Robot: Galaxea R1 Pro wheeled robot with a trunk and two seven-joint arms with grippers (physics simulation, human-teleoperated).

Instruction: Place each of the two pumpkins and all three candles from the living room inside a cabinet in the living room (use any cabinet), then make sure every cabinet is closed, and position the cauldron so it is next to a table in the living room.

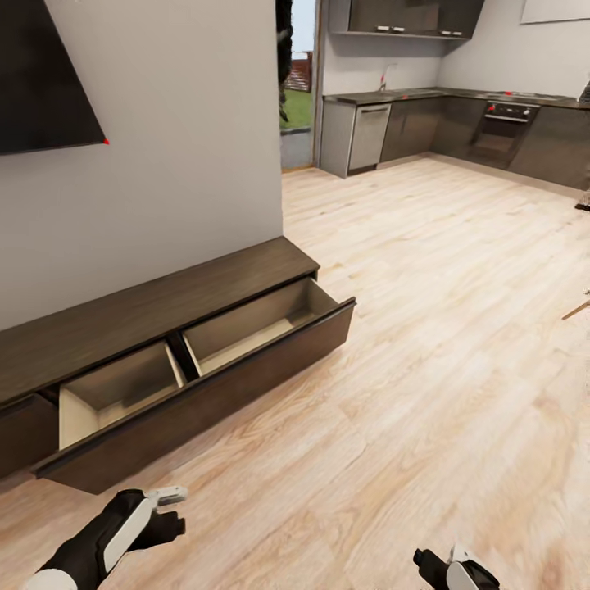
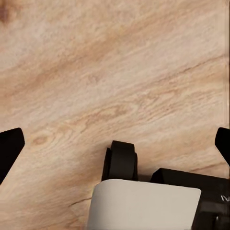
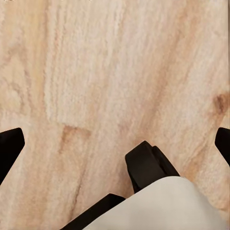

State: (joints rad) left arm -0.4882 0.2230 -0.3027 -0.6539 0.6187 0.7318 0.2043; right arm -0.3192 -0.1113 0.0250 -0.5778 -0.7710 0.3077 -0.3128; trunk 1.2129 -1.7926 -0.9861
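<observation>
Head view: we see the cabinet (image 1: 156, 307) with its drawer (image 1: 205, 393) pulled out, our left gripper (image 2: 115, 143) and right gripper (image 3: 115, 143) spread wide above the wooden floor (image 1: 442, 328).

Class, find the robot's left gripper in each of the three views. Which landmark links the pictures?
Head view: the left gripper is at lower left, in front of the cabinet with its open drawer.
Left wrist view: its dark fingertips are spread open above bare planks.
Right wrist view: here the right gripper hangs over planks.
Shared landmark: the light wooden floor.
</observation>
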